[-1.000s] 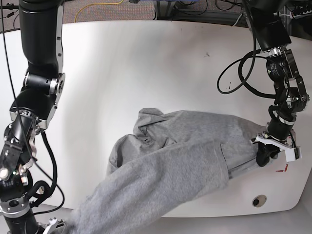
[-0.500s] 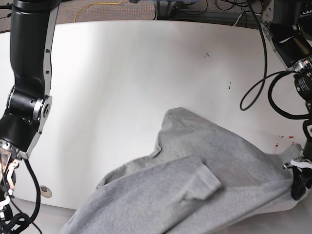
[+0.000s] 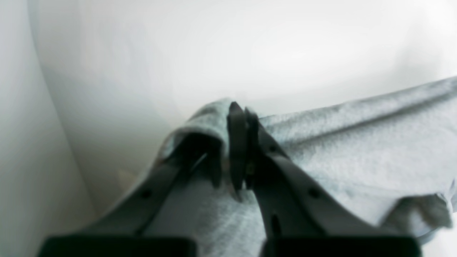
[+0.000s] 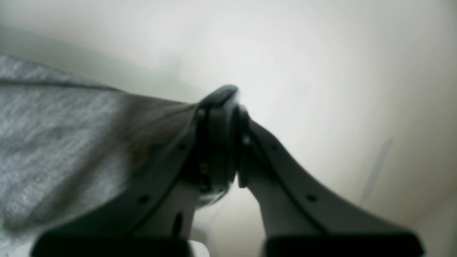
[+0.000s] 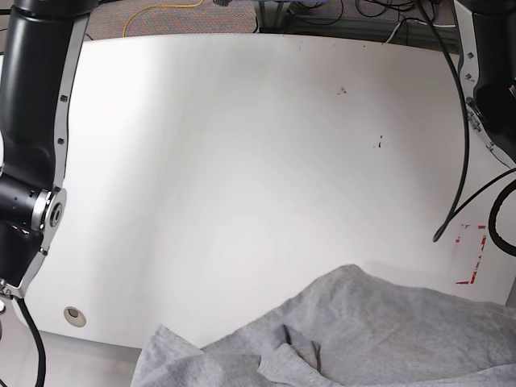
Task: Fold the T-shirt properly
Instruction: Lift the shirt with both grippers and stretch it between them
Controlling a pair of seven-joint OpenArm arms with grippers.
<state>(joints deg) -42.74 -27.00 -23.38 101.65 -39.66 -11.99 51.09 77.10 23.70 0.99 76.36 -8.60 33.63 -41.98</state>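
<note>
The heather-grey T-shirt (image 5: pixel 387 330) hangs in the air from both my grippers, in front of the near part of the white table (image 5: pixel 242 161), running off the bottom of the base view; no lettering shows. Neither gripper appears in the base view. In the left wrist view my left gripper (image 3: pixel 242 117) is shut on a fold of the T-shirt (image 3: pixel 357 142), and cloth drapes over one finger. Seen from the right wrist, my right gripper (image 4: pixel 234 107) is shut on a stretched edge of the T-shirt (image 4: pixel 53 135), which spreads to the left.
My two arms' black links (image 5: pixel 36 121) (image 5: pixel 492 64) stand at the table's left and right sides. A black cable (image 5: pixel 461 145) hangs at the right beside red corner marks (image 5: pixel 474 258). A round hole (image 5: pixel 74 315) sits near the front left edge.
The T-shirt has been lifted higher, toward the base camera. Both grippers have moved out of the base view. The cloth now covers only the bottom strip.
</note>
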